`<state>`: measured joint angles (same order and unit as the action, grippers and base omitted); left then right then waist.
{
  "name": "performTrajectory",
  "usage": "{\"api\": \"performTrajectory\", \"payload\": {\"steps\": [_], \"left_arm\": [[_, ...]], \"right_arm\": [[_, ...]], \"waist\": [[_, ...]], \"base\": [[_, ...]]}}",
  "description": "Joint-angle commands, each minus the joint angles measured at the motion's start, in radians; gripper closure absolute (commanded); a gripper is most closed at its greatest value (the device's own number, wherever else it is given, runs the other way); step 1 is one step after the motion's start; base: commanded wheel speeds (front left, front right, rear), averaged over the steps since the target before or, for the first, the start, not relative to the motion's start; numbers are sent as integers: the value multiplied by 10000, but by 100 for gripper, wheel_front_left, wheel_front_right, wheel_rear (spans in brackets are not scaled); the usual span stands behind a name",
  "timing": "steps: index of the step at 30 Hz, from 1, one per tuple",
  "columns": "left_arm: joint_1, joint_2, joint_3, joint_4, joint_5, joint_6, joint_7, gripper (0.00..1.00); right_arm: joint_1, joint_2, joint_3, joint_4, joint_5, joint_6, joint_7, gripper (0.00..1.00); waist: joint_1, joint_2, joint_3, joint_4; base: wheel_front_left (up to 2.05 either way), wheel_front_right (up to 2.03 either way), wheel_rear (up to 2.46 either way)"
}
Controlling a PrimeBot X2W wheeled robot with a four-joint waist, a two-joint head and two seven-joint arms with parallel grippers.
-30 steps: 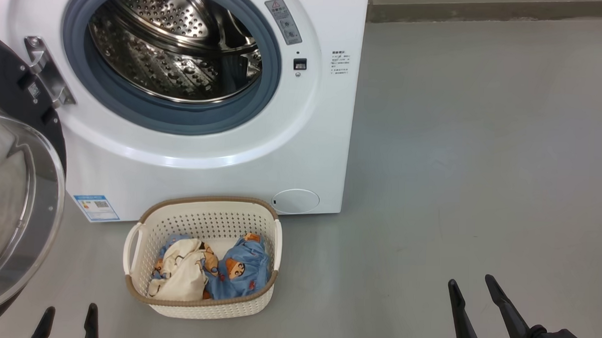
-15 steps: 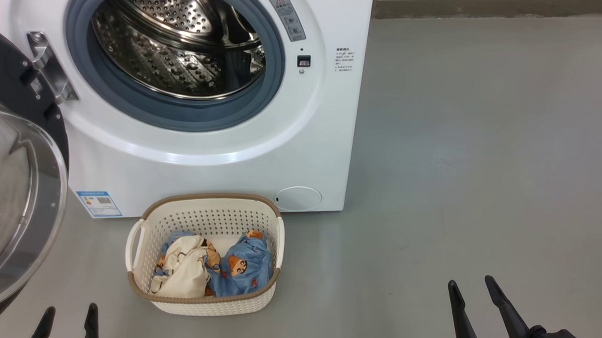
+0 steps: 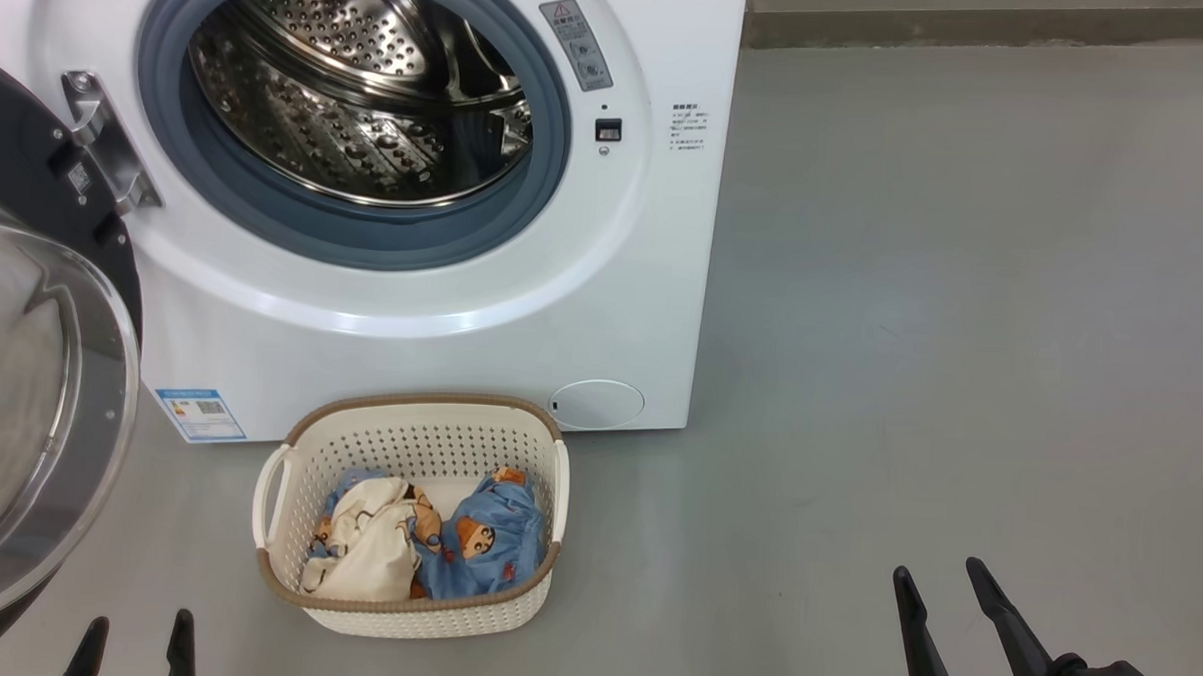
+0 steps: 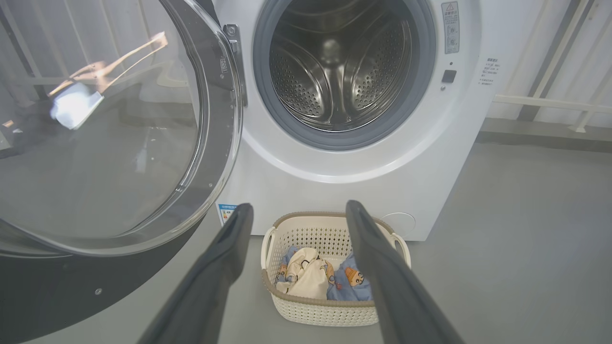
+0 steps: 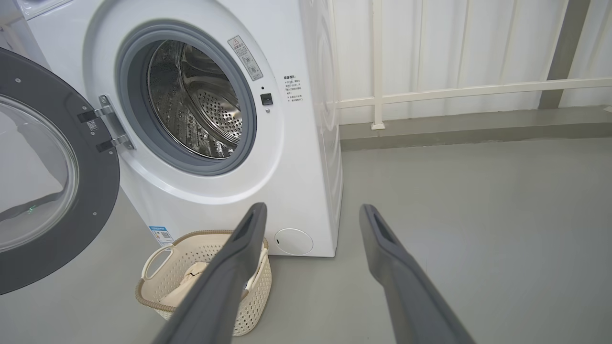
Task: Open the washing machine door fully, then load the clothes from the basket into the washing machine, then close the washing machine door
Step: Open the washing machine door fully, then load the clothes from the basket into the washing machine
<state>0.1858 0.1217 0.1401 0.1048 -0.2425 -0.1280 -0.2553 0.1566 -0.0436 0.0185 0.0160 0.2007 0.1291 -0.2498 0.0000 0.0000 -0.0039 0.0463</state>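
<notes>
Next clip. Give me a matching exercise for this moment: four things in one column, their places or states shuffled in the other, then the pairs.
1 washing machine door
2 clothes
3 basket
4 right pincer

A standing on the floor before the washing machine
B open, holding nothing
C swung wide open
D heaped inside the basket

Pairs: 1-C, 2-D, 3-A, 4-B

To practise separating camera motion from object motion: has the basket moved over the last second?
No. The basket sits just as before below the round white cap on the washing machine; the whole picture shifted slightly, so the camera moved.
</notes>
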Motion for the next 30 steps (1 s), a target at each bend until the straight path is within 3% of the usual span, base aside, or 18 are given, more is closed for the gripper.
{"api": "performTrajectory", "payload": {"steps": [1,16,30], "left_arm": [[-392,99,387,-175,124,-14,-65,0],[-538,161,412,119,134,-20,-65,0],[-720,19,843,-43,125,78,-65,0]], "right_arm": [[-414,-66,251,-216,64,16,-120,0],[-466,-66,275,-212,88,16,-120,0],[-470,-66,294,-265,101,16,-120,0]], "waist": [[0,0,-2,-3],[0,0,98,51],[0,0,205,147]], "base": [[0,0,0],[23,-23,0],[170,-170,0]]}}
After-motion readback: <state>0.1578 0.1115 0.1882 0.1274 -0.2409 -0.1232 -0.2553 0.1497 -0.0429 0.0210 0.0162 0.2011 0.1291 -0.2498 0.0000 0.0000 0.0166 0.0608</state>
